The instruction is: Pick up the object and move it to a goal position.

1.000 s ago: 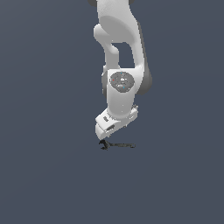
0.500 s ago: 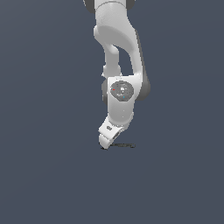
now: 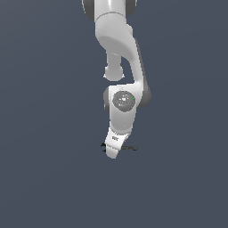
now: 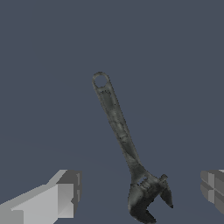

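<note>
The object is a thin dark grey wrench (image 4: 121,139) lying flat on the grey floor, with a ring hole at its handle end and a hooked open jaw at the other. In the wrist view my gripper (image 4: 140,192) is open, one finger (image 4: 57,197) on each side of the wrench's jaw end, apart from it. In the exterior view the white arm's hand (image 3: 113,144) is low over the floor and hides most of the wrench (image 3: 131,148); only dark slivers show beside it.
A plain dark grey floor (image 3: 44,178) surrounds the arm on all sides. No other objects show.
The arm has come down and its hand now covers most of the wrench, which has not moved.
</note>
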